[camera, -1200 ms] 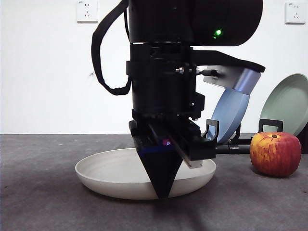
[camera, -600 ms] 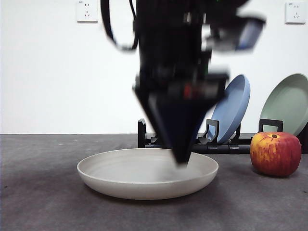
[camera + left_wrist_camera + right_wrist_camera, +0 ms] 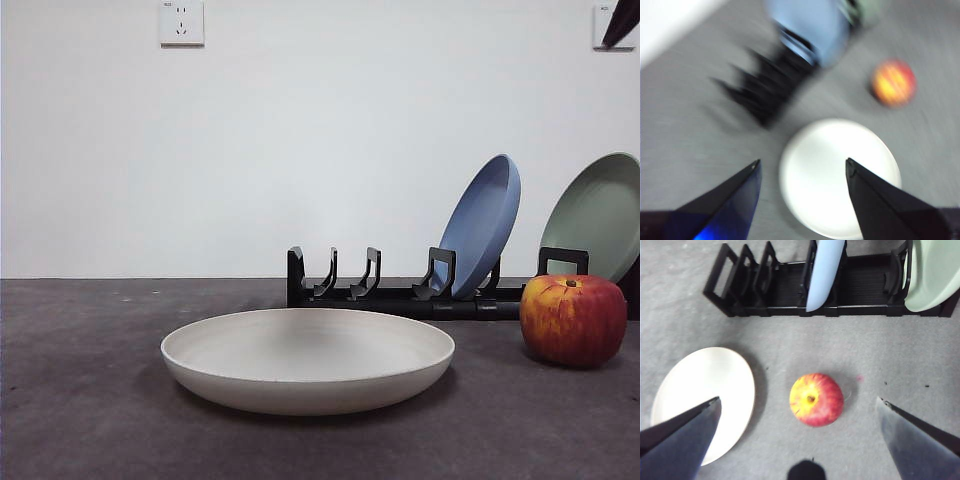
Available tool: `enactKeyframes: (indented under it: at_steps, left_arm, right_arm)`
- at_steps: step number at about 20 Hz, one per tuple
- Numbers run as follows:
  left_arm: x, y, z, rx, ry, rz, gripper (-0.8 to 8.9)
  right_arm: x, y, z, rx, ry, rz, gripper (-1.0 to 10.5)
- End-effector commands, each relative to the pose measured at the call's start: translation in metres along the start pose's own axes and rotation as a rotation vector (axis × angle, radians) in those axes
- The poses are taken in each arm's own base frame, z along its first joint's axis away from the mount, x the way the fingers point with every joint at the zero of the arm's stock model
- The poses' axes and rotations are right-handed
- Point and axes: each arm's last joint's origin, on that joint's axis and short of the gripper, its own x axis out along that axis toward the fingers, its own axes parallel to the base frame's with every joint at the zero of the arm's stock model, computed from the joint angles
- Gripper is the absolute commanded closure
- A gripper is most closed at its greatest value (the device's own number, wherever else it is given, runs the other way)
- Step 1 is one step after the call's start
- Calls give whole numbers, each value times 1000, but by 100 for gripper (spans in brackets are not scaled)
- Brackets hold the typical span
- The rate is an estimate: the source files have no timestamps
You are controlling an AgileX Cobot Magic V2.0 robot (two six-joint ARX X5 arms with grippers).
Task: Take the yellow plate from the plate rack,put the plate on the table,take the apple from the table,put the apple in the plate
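Note:
The yellow plate (image 3: 308,360) lies flat on the table (image 3: 90,420), in front of the plate rack (image 3: 400,295). The apple (image 3: 572,320) stands on the table to its right. My left gripper (image 3: 803,161) is open and empty, high above the plate (image 3: 840,175); its view is blurred. My right gripper (image 3: 798,399) is open and hangs well above the apple (image 3: 816,399), with the plate (image 3: 705,400) off to one side. In the front view only a black tip (image 3: 622,22) of an arm shows, at the top right corner.
A blue plate (image 3: 483,225) and a pale green plate (image 3: 600,215) lean in the rack's right-hand slots. The rack's slots (image 3: 345,275) on the left hold nothing. A white wall (image 3: 200,150) closes off the back.
The arm that stood low over the yellow plate has risen out of the front view. The plate stays flat on the table and the apple has not moved.

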Motion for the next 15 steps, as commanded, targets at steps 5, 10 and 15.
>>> enactKeyframes:
  at_steps: [5, 10, 15]
  left_arm:
    - [-67, 28, -19, -114, -145, 87, 821]
    - [-84, 29, -35, -131, -97, 84, 821]
    - [-88, 29, -38, -131, -90, 79, 821]
  right_arm:
    - [61, 3, 7, -34, 165, -39, 349]
    - [114, 19, 1, -145, 282, -142, 348]
    - [156, 18, -10, -178, 378, -200, 348]
